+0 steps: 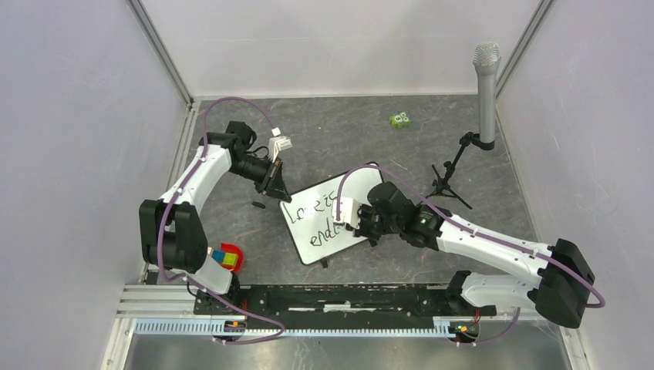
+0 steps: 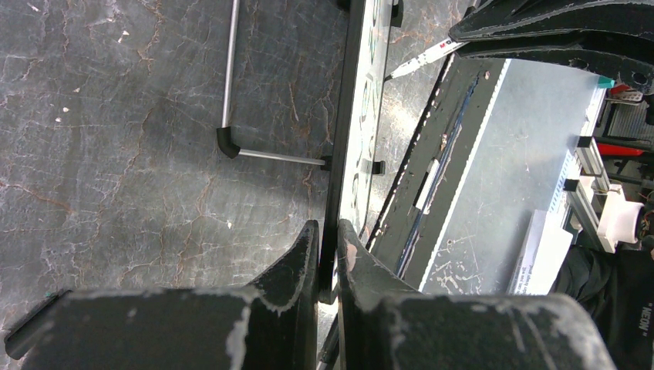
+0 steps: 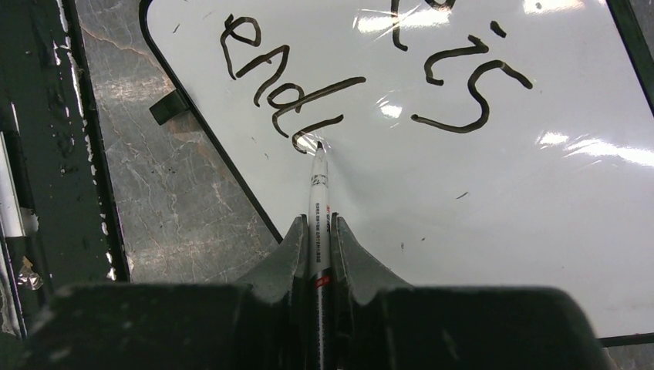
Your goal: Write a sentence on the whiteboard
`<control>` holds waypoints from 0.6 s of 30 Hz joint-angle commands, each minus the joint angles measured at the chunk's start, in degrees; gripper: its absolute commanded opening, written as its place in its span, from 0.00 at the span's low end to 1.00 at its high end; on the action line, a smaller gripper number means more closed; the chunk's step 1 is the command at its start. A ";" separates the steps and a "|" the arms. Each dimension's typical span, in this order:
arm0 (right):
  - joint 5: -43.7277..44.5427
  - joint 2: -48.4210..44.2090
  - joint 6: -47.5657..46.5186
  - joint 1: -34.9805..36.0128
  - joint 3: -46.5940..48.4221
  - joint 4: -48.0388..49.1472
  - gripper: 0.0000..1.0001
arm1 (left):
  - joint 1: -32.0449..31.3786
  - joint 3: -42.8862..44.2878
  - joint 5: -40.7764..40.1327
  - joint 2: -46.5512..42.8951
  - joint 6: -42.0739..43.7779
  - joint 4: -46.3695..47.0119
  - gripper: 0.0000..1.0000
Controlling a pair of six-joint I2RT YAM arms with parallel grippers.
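The whiteboard [image 1: 328,248] stands tilted on the grey table, with its black frame seen edge-on in the left wrist view [image 2: 351,116]. My left gripper [image 1: 276,183] is shut on the frame's top left edge [image 2: 329,247]. My right gripper [image 1: 355,216] is shut on a white marker [image 3: 318,185], also seen in the left wrist view [image 2: 420,59]. The marker tip is just off the board, beside the end of the last letter. The sentence [image 3: 285,85] reads "Love is" on the first line and "endl" on the second.
A grey microphone [image 1: 486,85] on a small black tripod stands at the back right. A small green object [image 1: 399,119] lies at the back. A red bowl with a coloured cube [image 1: 229,258] sits near the left arm's base. A small black piece [image 1: 258,204] lies left of the board.
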 commanded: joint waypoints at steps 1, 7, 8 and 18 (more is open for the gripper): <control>1.38 0.75 -0.86 -0.18 1.88 1.76 0.00 | -0.52 0.31 -2.12 0.22 1.53 -0.26 0.02; 2.34 0.87 -1.61 -0.90 0.05 2.32 0.00 | -0.54 0.48 -2.10 0.45 1.53 -0.31 0.02; 2.47 0.77 -1.74 -1.12 -0.22 2.23 0.00 | -0.53 0.51 -2.10 0.53 1.55 -0.26 0.02; 3.32 -1.04 -3.28 -3.71 0.26 -0.45 0.00 | -0.54 0.56 -2.08 0.38 1.49 -0.26 0.02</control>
